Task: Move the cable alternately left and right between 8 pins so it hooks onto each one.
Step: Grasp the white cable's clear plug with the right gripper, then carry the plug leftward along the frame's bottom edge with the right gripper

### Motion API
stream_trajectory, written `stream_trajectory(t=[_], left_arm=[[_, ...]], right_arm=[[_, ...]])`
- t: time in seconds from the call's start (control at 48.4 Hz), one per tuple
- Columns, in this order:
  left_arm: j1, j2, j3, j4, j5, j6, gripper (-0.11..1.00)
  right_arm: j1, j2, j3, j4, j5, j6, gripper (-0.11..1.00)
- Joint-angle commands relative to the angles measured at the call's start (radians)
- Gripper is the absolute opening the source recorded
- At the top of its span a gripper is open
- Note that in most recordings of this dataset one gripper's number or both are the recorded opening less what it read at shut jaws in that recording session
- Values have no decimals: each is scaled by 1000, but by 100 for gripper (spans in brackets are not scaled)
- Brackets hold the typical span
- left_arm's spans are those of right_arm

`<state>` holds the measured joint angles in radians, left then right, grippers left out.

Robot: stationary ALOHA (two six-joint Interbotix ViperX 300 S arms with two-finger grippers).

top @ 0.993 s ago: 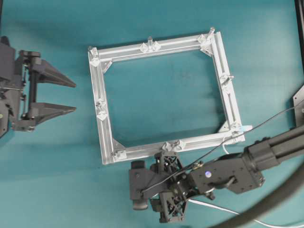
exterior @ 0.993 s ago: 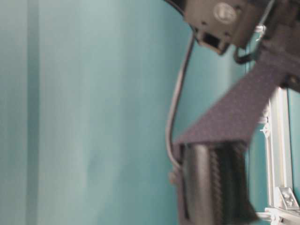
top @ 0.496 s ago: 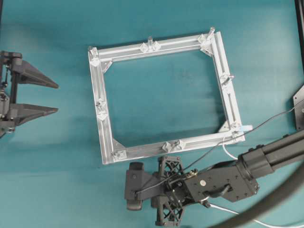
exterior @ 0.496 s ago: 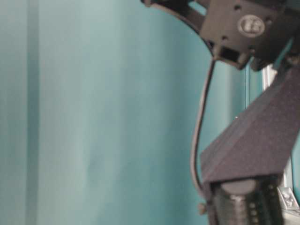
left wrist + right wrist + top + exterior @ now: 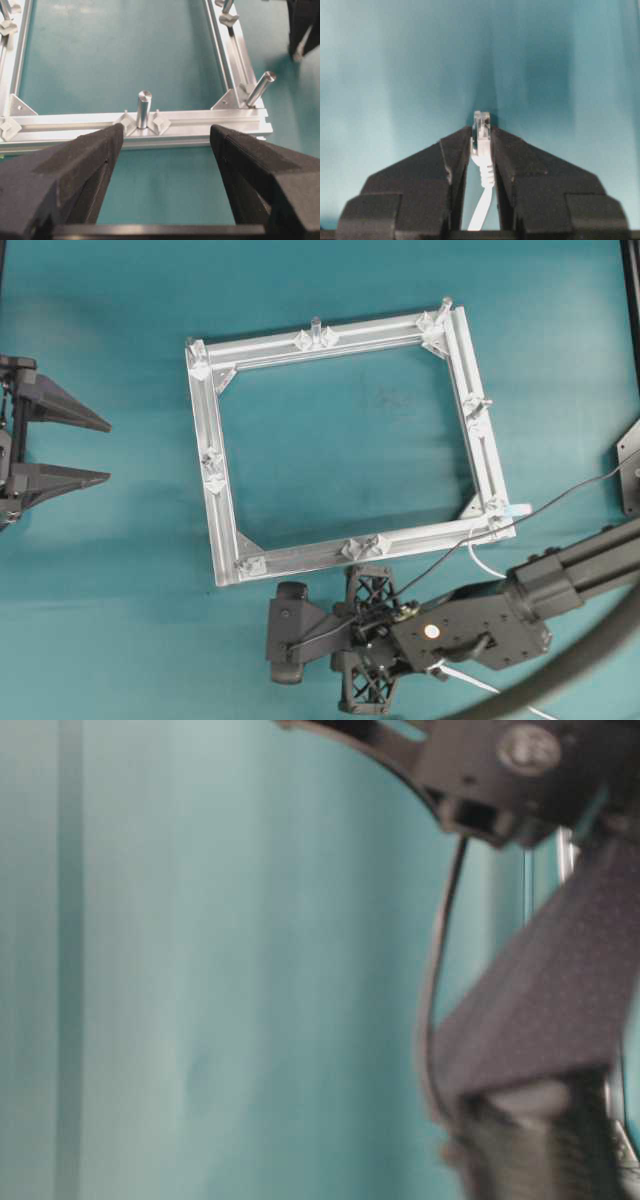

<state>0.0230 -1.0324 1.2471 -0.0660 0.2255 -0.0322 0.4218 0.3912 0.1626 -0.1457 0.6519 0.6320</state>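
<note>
The right tool [image 5: 481,145] is closed on the cable [image 5: 481,200], its two black fingers [image 5: 517,155] pinching the white cord just behind the clear plug tip, which pokes out past the fingertips; the cord runs back between the fingers toward the wrist. From overhead, this right tool [image 5: 365,640] sits over the teal worktop [image 5: 120,590] just on the near side of the frame [image 5: 222,520], close to the pin at the middle of the near rail, and the cable [image 5: 480,565] shows as a thin white line curving from the frame's near right corner down toward the right arm, with another stretch emerging below the arm. The left tool [image 5: 60,445] stands wide open at the left edge, well apart from the frame and holding nothing; its wrist view looks between its spread fingers [image 5: 75,170] at the frame's left rail. The 8 pins [image 5: 143,107] stand upright on small bracket mounts around the square aluminium frame, and no cord is seen hooked round those in clear view. The table-level view is blurred and mostly filled by the plain teal surface, with a dark arm across the top and right.
</note>
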Motion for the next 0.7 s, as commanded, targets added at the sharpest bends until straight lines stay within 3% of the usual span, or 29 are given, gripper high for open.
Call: stream_trajectory(t=[0.0,0.083,0.31,0.393,0.476,0.683], left_arm=[[-3,3,-14,3,-5,3,77],[-5,3,-28,3,-5,5,77],[-20,3,-32,3,-5,5,77],[-31,5,-28,3,-5,5,77],[-46,3,-28,3,-5,5,77],[-107,3,-26,3,14,5,77]], right_arm=[[8,-103,2,-37,8,28,16],[11,-158,21,-71,43,104,16],[74,-262,87,-255,272,548,16],[80,-275,106,-284,334,704,16],[74,-275,118,-290,345,811,16],[5,-272,133,-291,360,834,16]])
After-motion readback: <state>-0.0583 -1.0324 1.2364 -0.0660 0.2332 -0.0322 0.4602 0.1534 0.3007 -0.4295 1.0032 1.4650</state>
